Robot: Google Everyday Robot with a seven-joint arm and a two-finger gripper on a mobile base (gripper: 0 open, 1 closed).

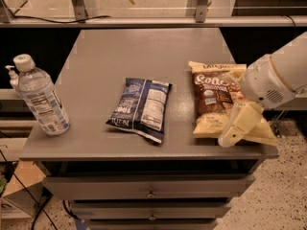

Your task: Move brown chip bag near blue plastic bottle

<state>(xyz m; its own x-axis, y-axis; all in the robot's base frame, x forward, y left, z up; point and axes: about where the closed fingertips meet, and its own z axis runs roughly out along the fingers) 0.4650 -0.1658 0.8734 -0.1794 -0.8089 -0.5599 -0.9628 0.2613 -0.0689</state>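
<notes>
The brown chip bag (pixel 211 97) lies flat at the right of the grey table (pixel 144 47), its dark panel with white lettering facing up. The blue plastic bottle (pixel 41 100) stands upright at the table's left edge, white cap on. My gripper (pixel 235 102) hangs from the white arm at the right, over the bag's right side. It is open: one cream finger (pixel 238 125) points down at the middle of the bag's near edge and the other sits near the bag's far right edge. It holds nothing and hides the bag's right edge.
A dark blue chip bag (pixel 142 108) lies in the middle of the table, between the bottle and the brown bag. Drawers (pixel 151 188) sit under the tabletop. A metal-framed shelf (pixel 144 20) runs along the back.
</notes>
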